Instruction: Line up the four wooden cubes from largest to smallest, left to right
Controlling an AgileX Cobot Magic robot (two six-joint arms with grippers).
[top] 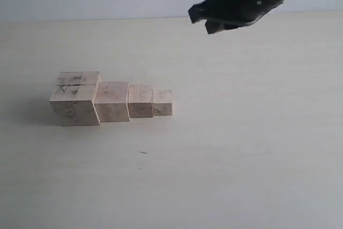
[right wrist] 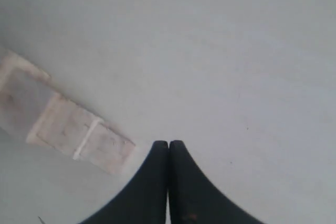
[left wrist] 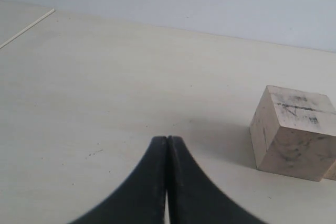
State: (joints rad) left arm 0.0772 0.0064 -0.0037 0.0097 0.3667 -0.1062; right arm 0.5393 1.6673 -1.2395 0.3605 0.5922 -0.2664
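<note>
1. Exterior view: cubes (top: pixel 112 102) in a close row on the table (top: pixel 241 143), largest cube (top: pixel 75 100) at left, smallest cube (top: pixel 163 103) at right; right gripper (top: pixel 199 19) raised, well apart.
2. Left wrist view: left gripper (left wrist: pixel 167 142) closed, empty; smudged largest cube (left wrist: pixel 293 129) nearby.
3. Right wrist view: right gripper (right wrist: pixel 168 146) closed, empty; cubes (right wrist: pixel 79 132) apart from it.

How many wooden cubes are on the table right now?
4, in one close row: largest cube at the left end, second cube next, third cube after it, smallest cube at the right end. None looks hidden.
</note>
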